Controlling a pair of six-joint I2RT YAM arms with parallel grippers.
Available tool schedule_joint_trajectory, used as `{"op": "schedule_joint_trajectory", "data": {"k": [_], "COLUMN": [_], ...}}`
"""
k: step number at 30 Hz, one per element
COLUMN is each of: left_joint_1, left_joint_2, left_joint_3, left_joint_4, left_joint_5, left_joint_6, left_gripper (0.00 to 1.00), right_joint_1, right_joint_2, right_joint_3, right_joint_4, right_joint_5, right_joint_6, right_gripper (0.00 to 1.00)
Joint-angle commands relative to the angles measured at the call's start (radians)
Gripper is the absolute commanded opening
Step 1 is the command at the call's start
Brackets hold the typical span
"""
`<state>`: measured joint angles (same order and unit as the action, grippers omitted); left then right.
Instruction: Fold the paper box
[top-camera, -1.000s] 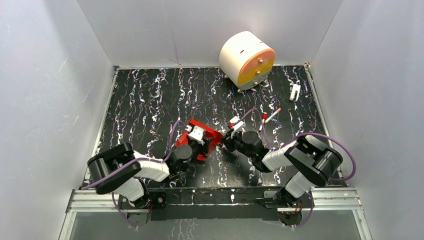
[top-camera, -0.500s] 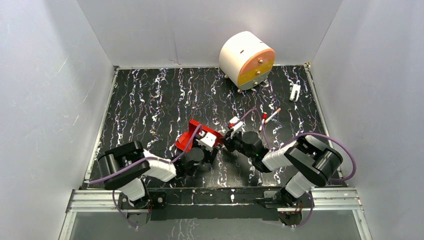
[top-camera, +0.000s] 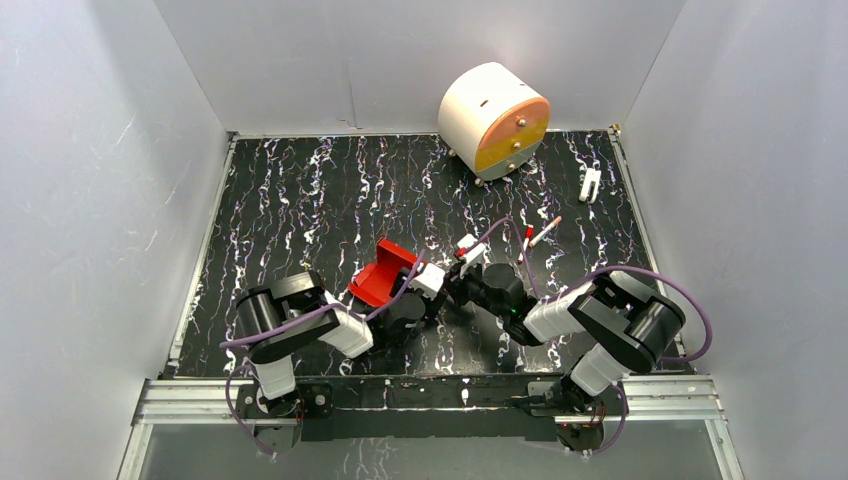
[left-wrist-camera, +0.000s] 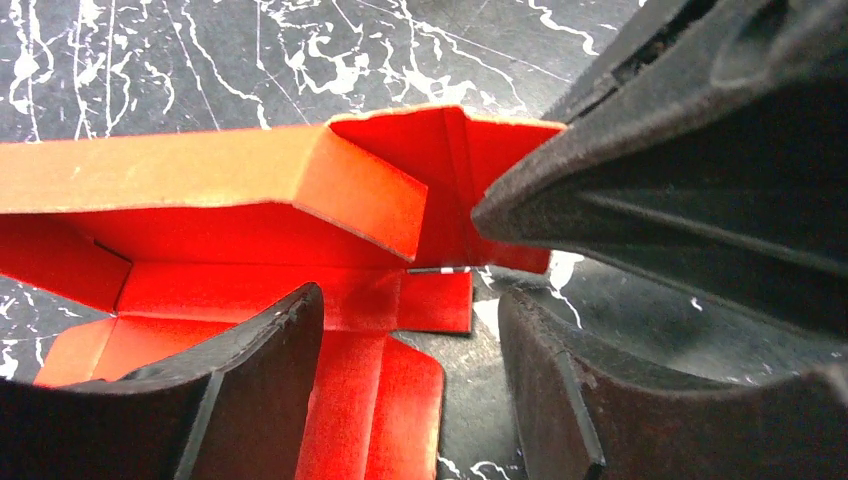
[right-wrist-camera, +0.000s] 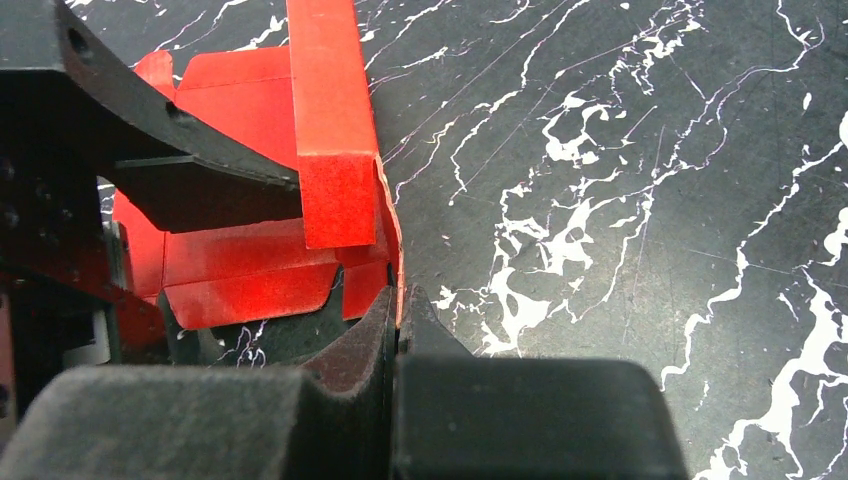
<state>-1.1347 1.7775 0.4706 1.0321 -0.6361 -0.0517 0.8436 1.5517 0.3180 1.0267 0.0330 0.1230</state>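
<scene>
One box of red card lies partly folded on the table, near the front edge and just left of centre. One long wall is folded upright, and the end flaps are seen lying open. The right fingers are clenched on a thin upright edge of card at the box's right end. The left fingers are spread apart and grasp nothing; one tip is placed over the red floor panel, the other over bare table beside it.
</scene>
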Motion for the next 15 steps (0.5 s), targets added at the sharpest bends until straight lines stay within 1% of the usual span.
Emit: {"op": "schedule_joint_trajectory", "data": {"k": [1,4,9,12,15], "left_joint_1": [0.000,0.016,0.059,0.085,0.133], "left_joint_2": [0.020,0.006,-0.047,-0.082,-0.111], "left_joint_3": [0.034,0.026,-0.004,-0.027,-0.053], "left_joint_4": [0.028,0.026,0.025,0.023,0.014], "left_joint_5": [-0.107,-0.101,-0.048,0.008,0.096], "left_joint_6": [0.028,0.005,-0.056,-0.106,-0.177], "left_gripper": [0.60,0.53,0.36,0.31,0.28], "right_joint_1": [0.008,0.010,0.010,0.010,0.010], "right_joint_2": [-0.024,-0.032,-0.028,-0.028,-0.030], "right_joint_3": [0.022,0.016,0.016,0.017,0.016], "right_joint_4": [0.032,0.032,0.032,0.032,0.034], "right_joint_5": [-0.007,-0.006,-0.007,-0.011,-0.012], "right_joint_6": [-0.020,-0.021,-0.023,-0.024,-0.024], "right_gripper": [0.00,0.00,0.00,0.00,0.00]}}
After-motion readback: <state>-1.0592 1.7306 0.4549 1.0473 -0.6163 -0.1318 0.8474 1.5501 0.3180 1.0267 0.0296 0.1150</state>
